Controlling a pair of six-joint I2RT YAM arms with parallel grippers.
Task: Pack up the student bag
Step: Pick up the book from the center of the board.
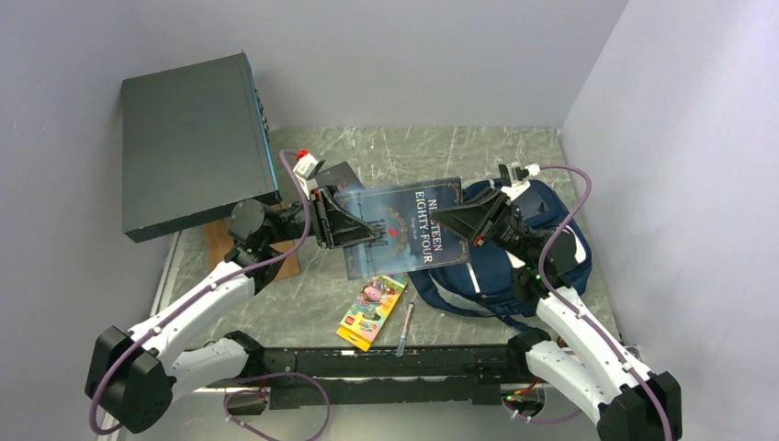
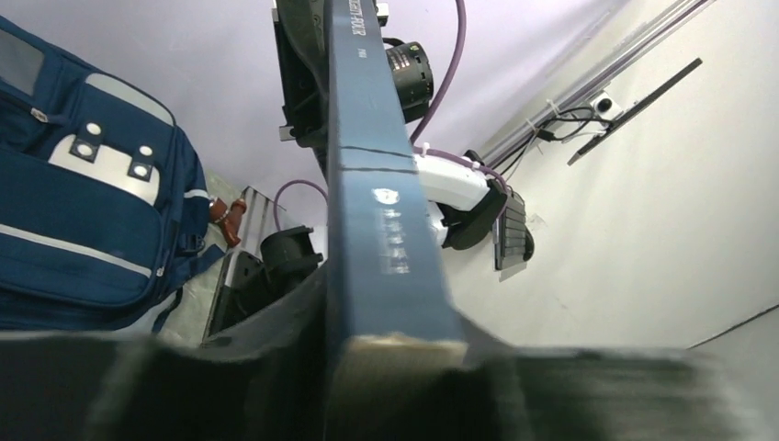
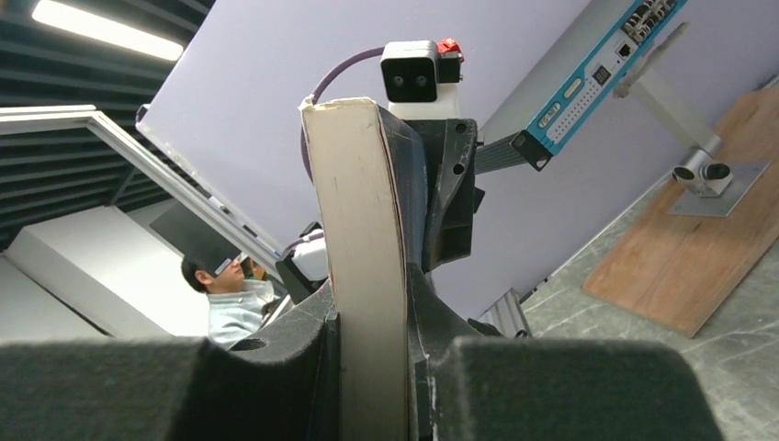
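A dark blue book (image 1: 404, 225) titled Nineteen Eighty-Four hangs above the table, held at both ends. My left gripper (image 1: 354, 228) is shut on its left edge; in the left wrist view the book's spine (image 2: 377, 202) runs up from between the jaws of that gripper (image 2: 395, 367). My right gripper (image 1: 450, 220) is shut on the right edge, and the pale page block (image 3: 363, 257) is pinched between the pads of that gripper (image 3: 372, 386). The navy student bag (image 1: 505, 276) lies on the table under the right arm, its front pocket (image 2: 83, 230) showing in the left wrist view.
A big dark flat box (image 1: 197, 142) stands raised at the back left, over a wooden board (image 1: 220, 243). A yellow crayon box (image 1: 372, 310) and a pen (image 1: 405, 329) lie near the front rail. Walls close in on both sides.
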